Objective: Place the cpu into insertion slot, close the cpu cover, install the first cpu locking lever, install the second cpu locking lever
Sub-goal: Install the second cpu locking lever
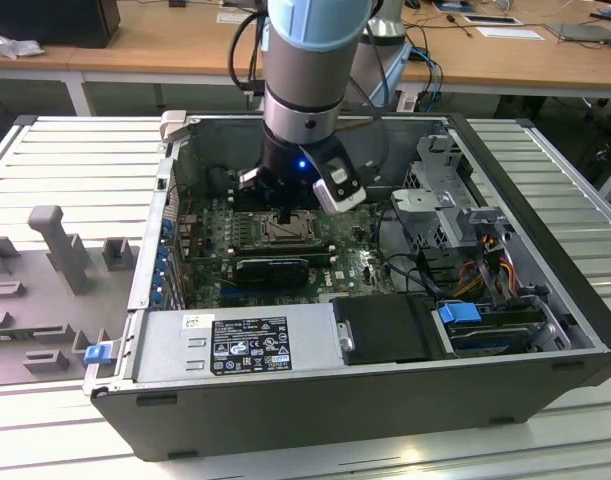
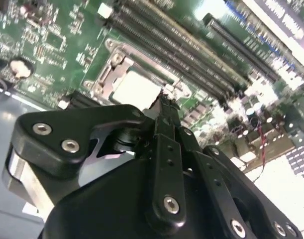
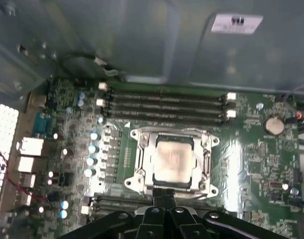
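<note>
The cpu (image 3: 172, 160) lies flat in the insertion slot (image 3: 133, 183) on the green motherboard, its pale face up. The grey metal cpu cover (image 3: 144, 159) lies down around it as a frame. My gripper (image 3: 164, 195) is shut, its two black fingers pressed together, with the tips at one edge of the socket frame. In the second wrist view the gripper (image 2: 164, 102) points at the edge of the cpu (image 2: 137, 89). In the exterior view the gripper (image 1: 285, 213) hangs inside the open computer case just above the insertion slot (image 1: 290, 232). I cannot tell whether the tips touch anything.
Long black memory slots (image 3: 164, 102) run beside the socket. A black card (image 1: 273, 268) lies nearer the exterior camera. The power supply (image 1: 235, 345), drive cage (image 1: 445, 190) and cables crowd the case. A grey fixture (image 1: 55, 245) stands at the exterior view's left.
</note>
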Robot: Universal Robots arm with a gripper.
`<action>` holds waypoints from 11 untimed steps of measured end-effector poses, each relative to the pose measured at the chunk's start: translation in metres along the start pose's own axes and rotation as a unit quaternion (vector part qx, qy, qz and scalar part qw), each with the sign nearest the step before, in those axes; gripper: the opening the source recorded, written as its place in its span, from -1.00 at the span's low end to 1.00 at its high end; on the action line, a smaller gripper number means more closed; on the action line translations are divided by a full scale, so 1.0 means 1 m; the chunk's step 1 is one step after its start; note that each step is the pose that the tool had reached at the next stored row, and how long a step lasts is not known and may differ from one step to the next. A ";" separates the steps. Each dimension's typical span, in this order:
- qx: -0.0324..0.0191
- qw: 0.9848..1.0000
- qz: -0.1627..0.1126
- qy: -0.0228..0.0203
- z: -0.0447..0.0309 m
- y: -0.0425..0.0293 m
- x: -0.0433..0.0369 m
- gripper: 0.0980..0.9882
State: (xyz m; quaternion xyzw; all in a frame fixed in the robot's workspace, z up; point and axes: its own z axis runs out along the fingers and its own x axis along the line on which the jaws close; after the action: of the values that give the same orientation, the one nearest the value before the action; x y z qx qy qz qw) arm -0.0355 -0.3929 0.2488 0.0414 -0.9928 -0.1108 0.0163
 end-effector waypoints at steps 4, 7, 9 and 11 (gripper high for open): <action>-0.001 1.000 0.000 0.000 0.0061 -0.0068 0.0052 -0.98; -0.004 1.000 -0.002 0.000 0.0118 -0.0073 0.0147 -0.98; -0.004 1.000 -0.002 0.000 0.0157 -0.0082 0.0152 -0.98; -0.004 1.000 -0.002 0.000 0.0199 -0.0090 0.0158 -0.98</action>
State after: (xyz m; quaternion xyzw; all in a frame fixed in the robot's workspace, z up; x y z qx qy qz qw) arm -0.0514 -0.3987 0.2277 0.0429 -0.9923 -0.1146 0.0163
